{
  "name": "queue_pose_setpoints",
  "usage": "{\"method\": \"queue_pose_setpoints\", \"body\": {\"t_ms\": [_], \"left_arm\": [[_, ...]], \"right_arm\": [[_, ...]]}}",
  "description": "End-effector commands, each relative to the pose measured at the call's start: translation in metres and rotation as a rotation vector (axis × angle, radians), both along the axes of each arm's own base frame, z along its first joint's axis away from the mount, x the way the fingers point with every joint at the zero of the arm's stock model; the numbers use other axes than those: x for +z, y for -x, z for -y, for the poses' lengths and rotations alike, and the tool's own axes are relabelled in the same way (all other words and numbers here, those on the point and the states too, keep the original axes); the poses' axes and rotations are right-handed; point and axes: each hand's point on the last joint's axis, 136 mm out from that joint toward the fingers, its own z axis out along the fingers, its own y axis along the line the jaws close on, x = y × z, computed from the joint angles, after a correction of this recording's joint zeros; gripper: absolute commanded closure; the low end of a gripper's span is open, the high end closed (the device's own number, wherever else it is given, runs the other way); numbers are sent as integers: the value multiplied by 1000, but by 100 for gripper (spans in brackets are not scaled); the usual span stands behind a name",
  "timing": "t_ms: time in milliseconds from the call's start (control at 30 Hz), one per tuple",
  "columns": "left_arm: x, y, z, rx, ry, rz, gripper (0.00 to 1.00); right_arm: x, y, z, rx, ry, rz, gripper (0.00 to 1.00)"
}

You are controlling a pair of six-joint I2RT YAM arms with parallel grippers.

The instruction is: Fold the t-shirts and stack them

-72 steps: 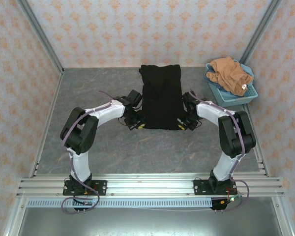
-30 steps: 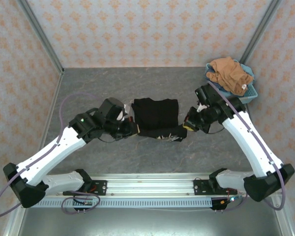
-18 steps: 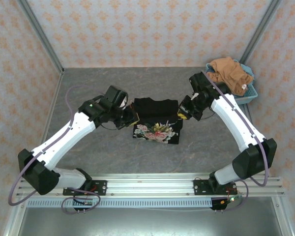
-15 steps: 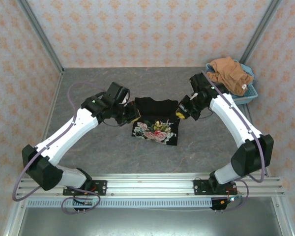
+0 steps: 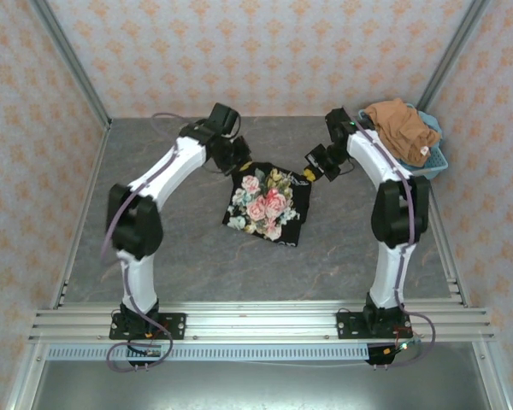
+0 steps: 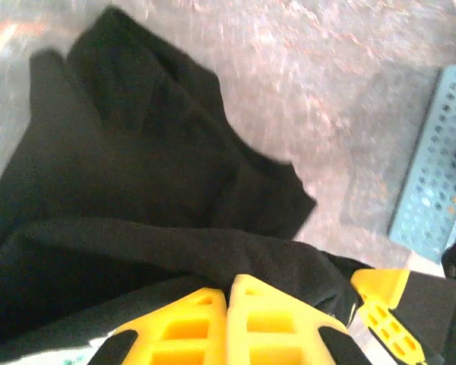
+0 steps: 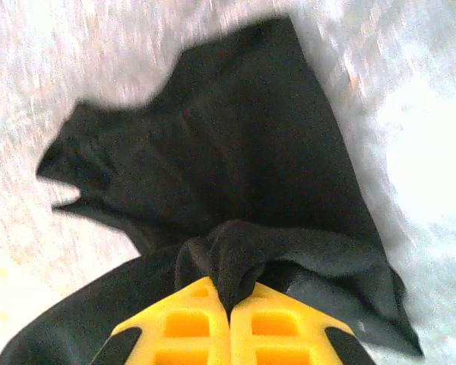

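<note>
top external view: the black t-shirt (image 5: 268, 205) lies print-up around the middle of the grey table (image 5: 171, 239), its upper corners reaching toward the far edge and its outline skewed against the table edges. the left gripper (image 5: 242, 162) holds its far left corner and the right gripper (image 5: 311, 168) its far right corner. in both wrist views the yellow fingers (image 6: 196, 328) are pressed together with a fold of black cloth pinched between them. the orange-brown t-shirt (image 5: 399, 126) sits bunched in the light-blue basket (image 5: 415, 167) at the far right corner, well apart from the black one.

step in hand, as judged: folding the black shirt and laying it down. to do it well, draw the two corners apart evenly until the far edge is taut, square that edge with the table's far edge, lower it without dragging the print side, and let go with both together.

writing: none legible. the front shows pink roses, and a small white tag on the orange-brown shirt is too small to read.
</note>
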Motion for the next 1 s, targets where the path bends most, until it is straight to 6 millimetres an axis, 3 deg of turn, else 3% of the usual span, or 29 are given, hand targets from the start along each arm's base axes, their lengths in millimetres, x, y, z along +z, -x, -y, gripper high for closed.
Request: {"method": "queue_pose_setpoints", "body": {"t_ms": [0, 33, 67, 133, 233, 300, 433, 533, 633, 800, 900, 967], "left_arm": [[-22, -32, -9, -16, -52, -28, 100], [-27, -40, -14, -2, -76, -35, 89], [-30, -45, -20, 11, -94, -33, 85], [-24, -48, -33, 44, -156, -17, 76], [-9, -38, -43, 65, -200, 8, 46], [4, -22, -44, 63, -212, 38, 37], [7, 35, -44, 69, -174, 30, 37], [-22, 86, -35, 110, -60, -81, 38], [-40, 119, -14, 191, 87, -133, 38], [-59, 141, 21, 291, 187, -178, 37], [-65, 135, 34, 318, 213, -179, 38], [-57, 126, 43, 303, 212, -157, 42]], "right_arm": [[-24, -37, 6, -50, 40, 11, 75], [-26, -48, 8, -40, 60, 41, 63], [-26, -55, 10, -27, 84, 67, 55], [-19, -63, 19, -14, 143, 103, 45], [4, -59, 35, -1, 234, 161, 34], [17, -48, 45, -1, 277, 196, 28], [23, -8, 49, -35, 259, 220, 32], [21, 28, 39, -26, 233, 254, 32], [20, 59, 27, -12, 175, 277, 31], [10, 96, 19, 16, 131, 259, 31], [2, 106, 21, 29, 139, 238, 35], [1, 109, 24, 32, 154, 235, 38]]}}
